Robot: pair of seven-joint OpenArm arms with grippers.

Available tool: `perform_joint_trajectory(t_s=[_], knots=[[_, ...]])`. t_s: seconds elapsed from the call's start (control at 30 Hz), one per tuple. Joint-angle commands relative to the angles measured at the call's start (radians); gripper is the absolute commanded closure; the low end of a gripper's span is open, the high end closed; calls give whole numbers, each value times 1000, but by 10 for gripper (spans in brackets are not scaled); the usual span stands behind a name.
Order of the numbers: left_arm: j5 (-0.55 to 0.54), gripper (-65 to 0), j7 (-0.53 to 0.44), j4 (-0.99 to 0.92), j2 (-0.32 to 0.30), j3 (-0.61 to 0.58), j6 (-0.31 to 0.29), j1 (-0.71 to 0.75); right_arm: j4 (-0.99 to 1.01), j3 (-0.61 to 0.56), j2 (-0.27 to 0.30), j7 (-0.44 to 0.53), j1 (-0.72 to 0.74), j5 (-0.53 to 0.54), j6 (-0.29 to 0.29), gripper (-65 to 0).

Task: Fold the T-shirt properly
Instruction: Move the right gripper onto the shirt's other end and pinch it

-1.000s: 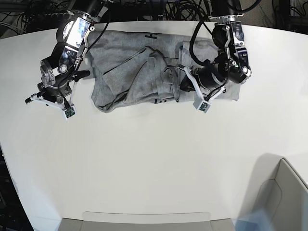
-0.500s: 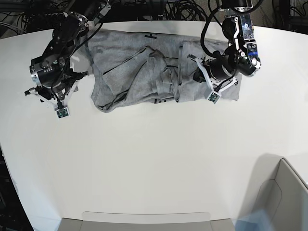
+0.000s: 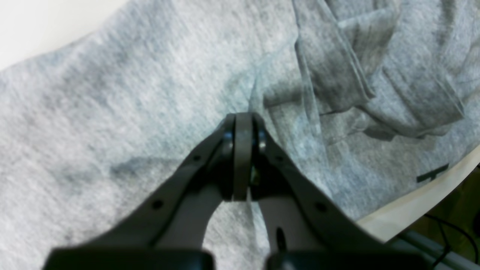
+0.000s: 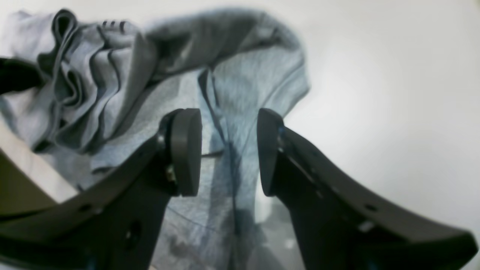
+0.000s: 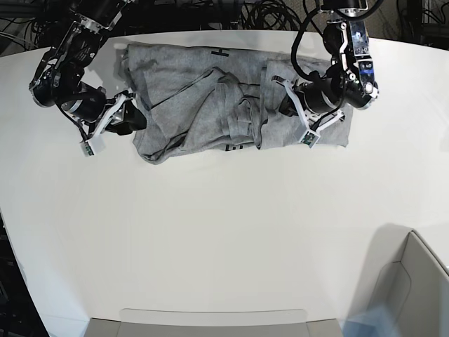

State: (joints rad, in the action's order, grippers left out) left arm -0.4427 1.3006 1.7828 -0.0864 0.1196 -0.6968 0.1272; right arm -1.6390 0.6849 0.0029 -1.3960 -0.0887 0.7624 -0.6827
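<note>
The grey T-shirt lies crumpled along the far edge of the white table, with deep folds through its middle and black lettering showing at its near hem. My left gripper is over the shirt's right part. In the left wrist view this gripper is shut, its tips just over the flat cloth, with no fabric seen between them. My right gripper is at the shirt's left edge. It stands open, and a fold of the shirt lies beyond the gap between its fingers.
A grey box stands at the near right corner. A flat grey tray sits at the near edge. Black cables hang behind the table's far edge, close to the shirt.
My right arm has swung from pointing away to facing the shirt's left edge, and its jaws have opened. My left gripper has shifted slightly over the shirt's right part and stays shut.
</note>
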Motion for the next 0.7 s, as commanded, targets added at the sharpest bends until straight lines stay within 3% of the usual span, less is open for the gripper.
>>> perform_joint_trajectory(t_s=[0.0,0.17,0.67], knots=[[-12,0,-11,16,-13,4,-1,-5,26,2,4,0,-1,24,-15,-246],[-12,0,-11,16,-42,-4,-1,18,136,2,21,0,-13,24,-15,-246],[-12,0,-17,16,-45,-4,-1,30,132,3,22,0,-89,-5,-15,-246]])
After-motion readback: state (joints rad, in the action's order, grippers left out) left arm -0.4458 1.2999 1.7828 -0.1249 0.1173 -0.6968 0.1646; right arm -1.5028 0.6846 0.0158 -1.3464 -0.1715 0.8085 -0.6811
